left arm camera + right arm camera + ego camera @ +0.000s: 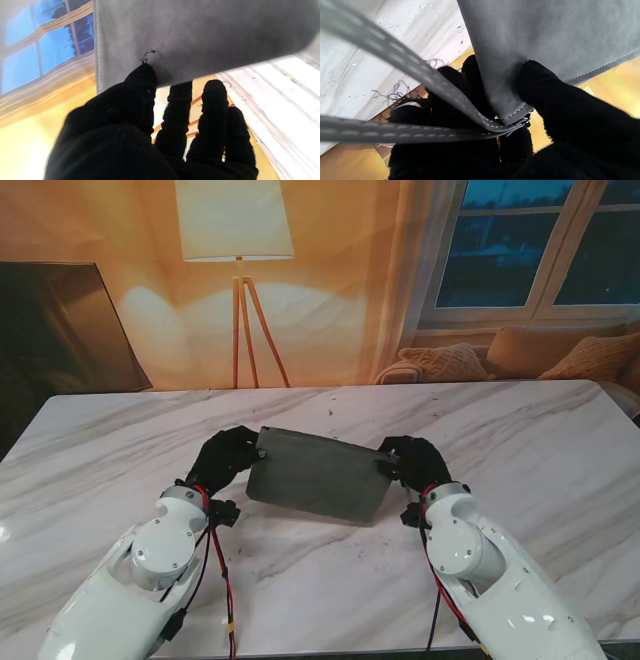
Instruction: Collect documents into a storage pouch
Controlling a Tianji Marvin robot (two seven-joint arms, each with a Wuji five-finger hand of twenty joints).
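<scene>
Pouch (318, 473), grey, is held mid-frame over the marble table (520, 430), pinched at its ends by left hand (222, 459) and right hand (413, 461). Contents are hidden; most fingertips are covered by fabric.

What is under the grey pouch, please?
The grey pouch is held by the left hand and right hand over the marble table. Beneath it is the table top.

One grey pouch (318, 473); two black-gloved hands: left hand (224, 459), right hand (413, 459); one table (520, 440).
</scene>
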